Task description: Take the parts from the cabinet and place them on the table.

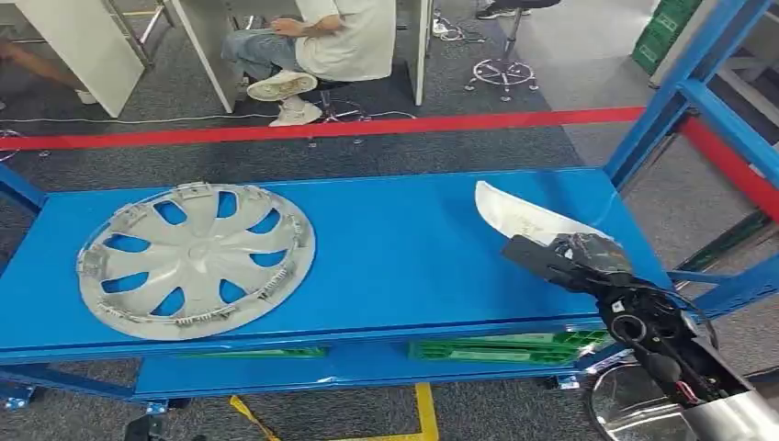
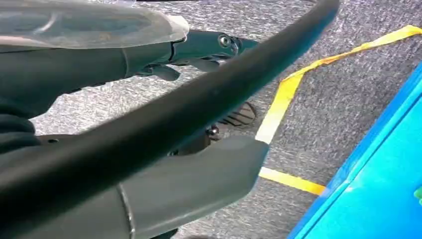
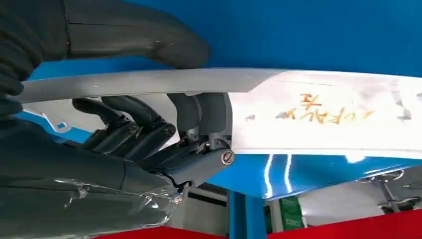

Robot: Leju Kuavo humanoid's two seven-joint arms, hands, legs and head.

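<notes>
Your right hand (image 1: 574,262) grips the white trim panel (image 1: 524,217), thumb over one face and the dark fingers (image 3: 149,127) curled against the other, as the right wrist view shows plainly. Take the blue table (image 1: 404,248) as your landmark: the panel lies over its right end, its long axis running from the hand diagonally away to the left, toward the table's far edge, so the free tip points away from you and the gripped end sits nearest the table's front edge. Whether the panel's underside already touches the blue top you cannot tell from these views; it looks close to it. So the coming move, as I judge it, is a lowering and release, and it turns on keeping that long axis inside the table's right edge instead of letting it swing out past it. The silver hubcap (image 1: 196,260) already lies flat at the table's left end, well apart from the panel. Your left hand (image 2: 199,50) hangs beside the table, over grey carpet with yellow floor tape (image 2: 283,99); its fingers hold nothing, and you cannot tell how far they are curled.
</notes>
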